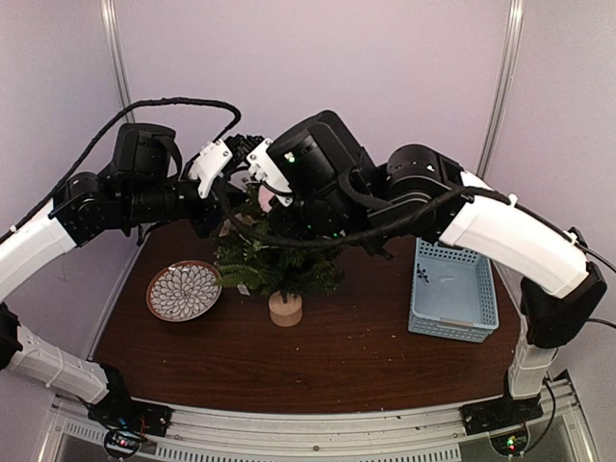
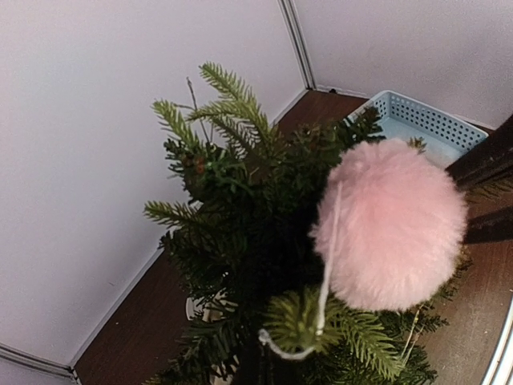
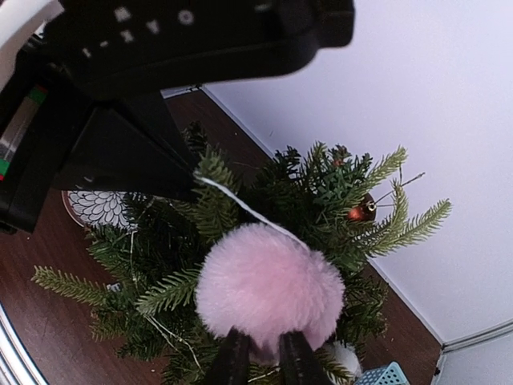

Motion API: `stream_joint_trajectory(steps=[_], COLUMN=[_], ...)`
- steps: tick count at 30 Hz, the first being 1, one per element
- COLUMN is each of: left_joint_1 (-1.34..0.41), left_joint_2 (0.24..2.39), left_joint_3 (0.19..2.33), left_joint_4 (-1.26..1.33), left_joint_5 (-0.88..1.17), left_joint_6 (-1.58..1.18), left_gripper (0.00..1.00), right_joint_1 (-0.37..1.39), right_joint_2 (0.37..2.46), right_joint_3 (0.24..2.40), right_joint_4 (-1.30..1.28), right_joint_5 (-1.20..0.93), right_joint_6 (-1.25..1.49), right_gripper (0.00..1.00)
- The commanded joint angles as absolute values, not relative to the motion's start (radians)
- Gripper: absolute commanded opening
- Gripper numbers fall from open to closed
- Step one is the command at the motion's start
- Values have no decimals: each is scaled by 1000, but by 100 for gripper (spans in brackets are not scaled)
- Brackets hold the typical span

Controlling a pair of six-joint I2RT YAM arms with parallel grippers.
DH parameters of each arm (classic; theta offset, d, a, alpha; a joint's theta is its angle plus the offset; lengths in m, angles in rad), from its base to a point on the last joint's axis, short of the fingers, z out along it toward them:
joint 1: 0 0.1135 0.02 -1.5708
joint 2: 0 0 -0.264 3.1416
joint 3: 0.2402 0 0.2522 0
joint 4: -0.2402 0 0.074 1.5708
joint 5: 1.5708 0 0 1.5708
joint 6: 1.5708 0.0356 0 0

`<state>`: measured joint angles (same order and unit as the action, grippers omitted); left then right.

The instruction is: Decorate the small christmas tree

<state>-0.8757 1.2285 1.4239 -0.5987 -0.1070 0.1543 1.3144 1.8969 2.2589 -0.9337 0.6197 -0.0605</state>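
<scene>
The small christmas tree (image 1: 274, 260) stands mid-table on a pale wooden stump (image 1: 285, 308). Both grippers meet above its top. A fluffy pink pom-pom (image 3: 268, 289) hangs against the upper branches (image 2: 240, 200). My right gripper (image 3: 263, 354) pinches the fur at its lower edge, the fingers (image 3: 234, 357) only narrowly apart. The pom-pom's white string (image 3: 240, 204) runs up to the tip of my left gripper (image 3: 192, 183), which is shut on the loop. In the left wrist view the string loop (image 2: 288, 349) curls around a branch tip, and that gripper's own fingers are lost in the dark needles.
A patterned round plate (image 1: 183, 289) lies left of the tree. A light blue mesh basket (image 1: 452, 289) sits to the right. A small red bauble (image 3: 358, 212) and a white pom-pom (image 3: 345, 358) hang in the tree. Walls close in the back and sides.
</scene>
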Motion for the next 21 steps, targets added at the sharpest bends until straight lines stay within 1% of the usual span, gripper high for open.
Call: stream_joint_trajectory(steps=[1,3,5,8,14,18,19,21], left_joint_1=[-868,-867,-867,-867,-868,-867,-867,-867], left_joint_2=[1206,1201,1195,1175,1124,1092,1083,1065], left_joint_3=[1404,1401,1396,1387,1369,1359,1354,1343], left_joint_4=[-547,-551,-552,-553,-566,-589,-597,-607], left_joint_5=[-84,-86,-94,-105,-103,-103,-101,-99], left_joint_6=[140,139,139,135,130,127,126,119], left_gripper=[0,0,4,10,34,45,49,54], right_joint_1=[1304,1304,1305,1305,1306,1306,1305,1307], right_joint_2=[1833,1817,1808,1801,1755,1726,1718,1698], right_joint_3=[2212,2190,2181,2171,2100,2062,2054,2030], right_joint_4=[-887,-860,-849,-839,-780,-754,-749,-733], right_joint_5=[570,551,544,527,475,446,438,424], right_joint_6=[-56,-63,-66,-74,-83,-90,-90,-89], right_gripper=[25,33,39,46,59,68,73,81])
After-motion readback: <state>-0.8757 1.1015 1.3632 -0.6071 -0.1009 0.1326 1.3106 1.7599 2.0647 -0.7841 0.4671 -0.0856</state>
